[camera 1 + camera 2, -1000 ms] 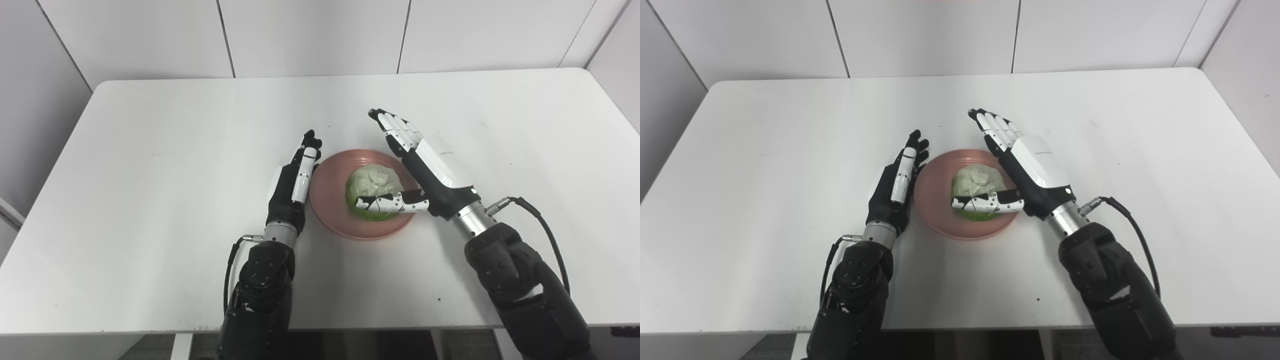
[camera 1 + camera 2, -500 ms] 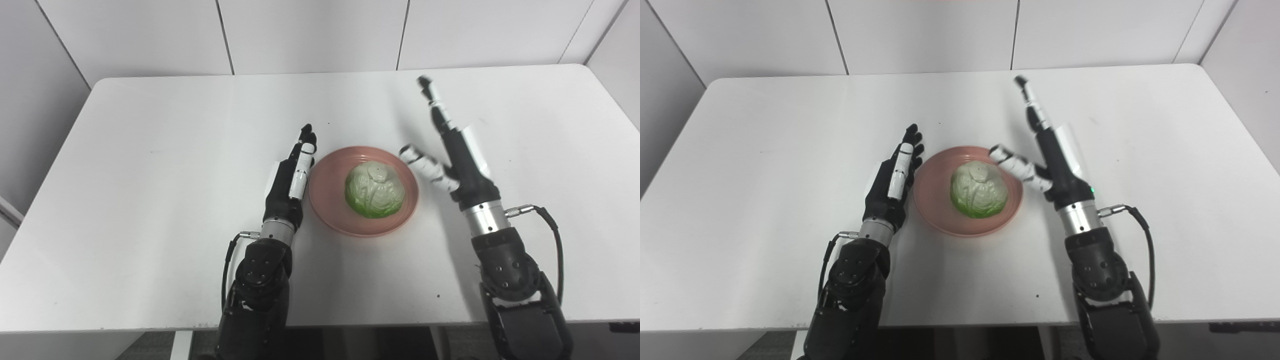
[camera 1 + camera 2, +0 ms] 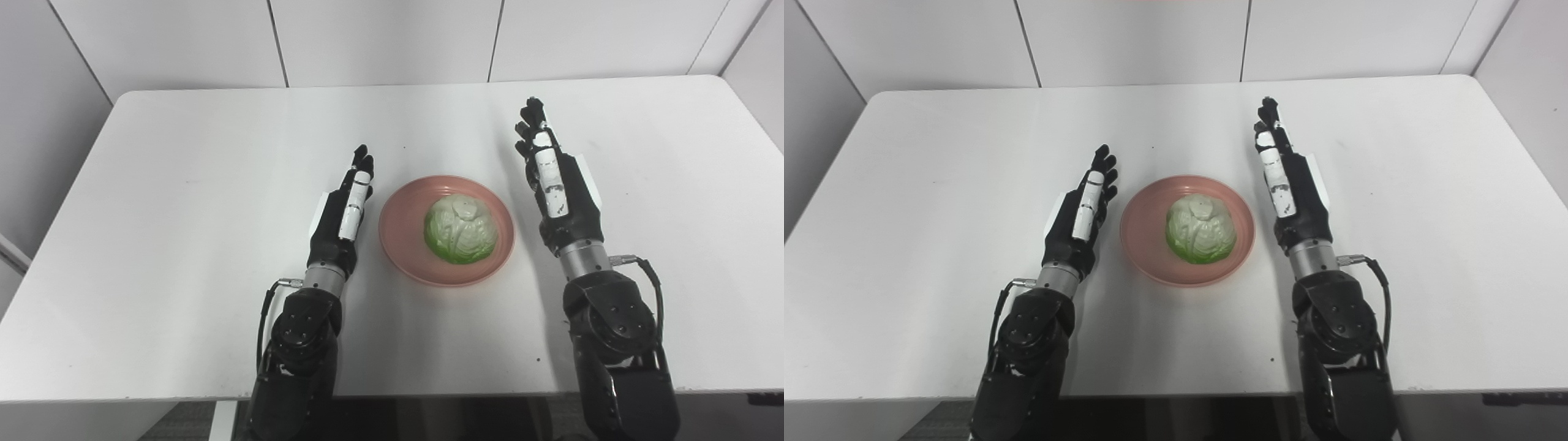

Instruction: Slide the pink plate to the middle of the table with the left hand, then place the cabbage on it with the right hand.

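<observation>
Counter (image 3: pixel 184 257): white, with rounded far corners; it fills most of both eye views and carries the plate and both arms.
Left robot hand (image 3: pixel 342 214): at about 9 o'clock from the plate, just beside its rim but not touching it. It stands on edge, fingers straight, lying close alongside each other and pointing toward 12 o'clock with a slight lean to 1. It is extended flat and holds nothing.
Left forearm: enters from the bottom edge at about 7 o'clock of the plate; a thin black cable loops beside the wrist.
Pink plate (image 3: pixel 401 239): round and shallow, lying flat near the middle of the counter, between the two robot hands.
Cabbage (image 3: pixel 460 228): pale green head, whiter at the top and brighter green at its near side. It sits on the pink plate, a little toward 3 o'clock of the plate's centre, and nothing touches it.
Right robot hand (image 3: pixel 556 184): at about 3 o'clock from the plate, near its rim with a clear strip of counter between them. It stands on edge, fingers straight, lying close alongside each other and pointing toward 12 o'clock with a slight lean to 11. It is extended flat and grips nothing.
Right forearm: enters from the bottom edge at about 5 o'clock of the plate; a black cable curves out from the wrist.
Wall panels (image 3: pixel 380 37): pale grey, with dark vertical seams, beyond the counter at 12 o'clock.
</observation>
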